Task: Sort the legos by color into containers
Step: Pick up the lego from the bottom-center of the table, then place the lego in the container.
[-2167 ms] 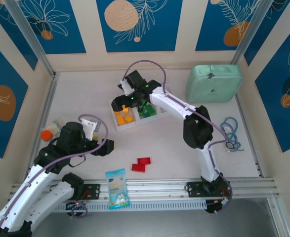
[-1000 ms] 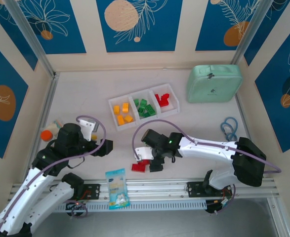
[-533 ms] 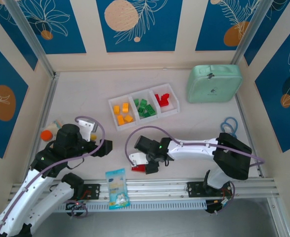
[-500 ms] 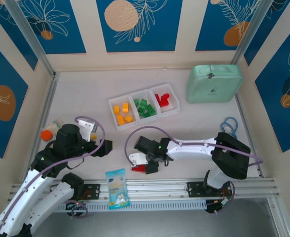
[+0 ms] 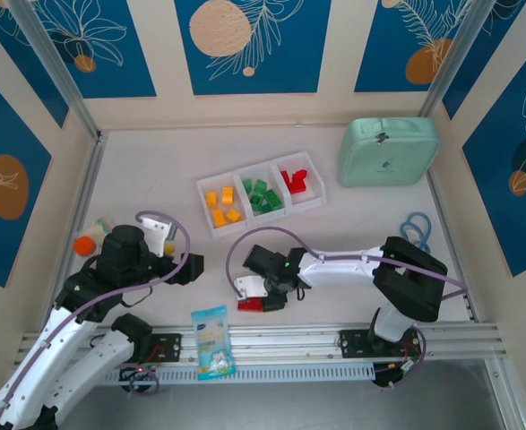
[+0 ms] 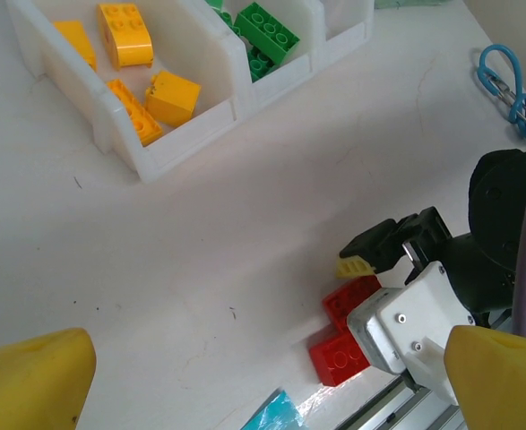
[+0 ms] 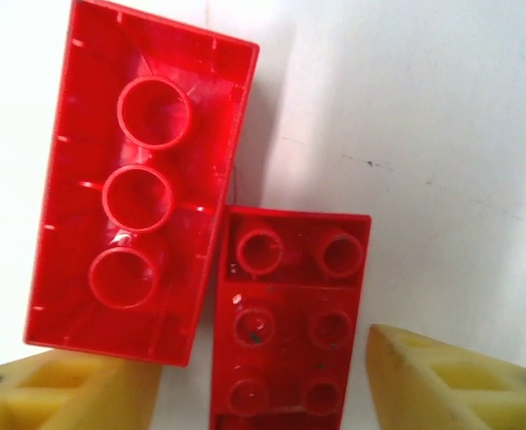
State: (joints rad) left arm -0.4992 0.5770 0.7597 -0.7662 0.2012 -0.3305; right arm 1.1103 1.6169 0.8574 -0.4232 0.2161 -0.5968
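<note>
Red ABS-type plastic, glossy and hard-edged, makes up the two legos lying loose on the matte white table (image 5: 334, 228) near its front rail. In the right wrist view, one red brick (image 7: 137, 184) lies upside down, showing a hollow underside with three round tubes. The second red brick (image 7: 289, 313) lies studs up, and its upper-left corner touches a long side of the first.

The right end effector (image 5: 258, 296) hangs directly over this pair. Its ribbed yellow pads (image 7: 460, 376) stand at a medium gap on either side of the studded brick's near end. A strip of bare table shows between the left pad and that brick.

The left end effector (image 6: 263, 381) is spread wide with nothing between its rounded yellow pads (image 6: 30, 376), and it is well apart from the legos.

The white tray (image 5: 200, 184) is moulded plastic with low walls and three square compartments in a row.
- Left compartment: yellow-orange bricks (image 5: 222, 204).
- Middle compartment: green bricks (image 5: 263, 195).
- Right compartment: red bricks (image 5: 294, 181).

A rounded mint-green case (image 5: 388, 152) sits at the rear right. A crinkled blue-and-white snack packet (image 5: 213, 340) lies on the front rail.
</note>
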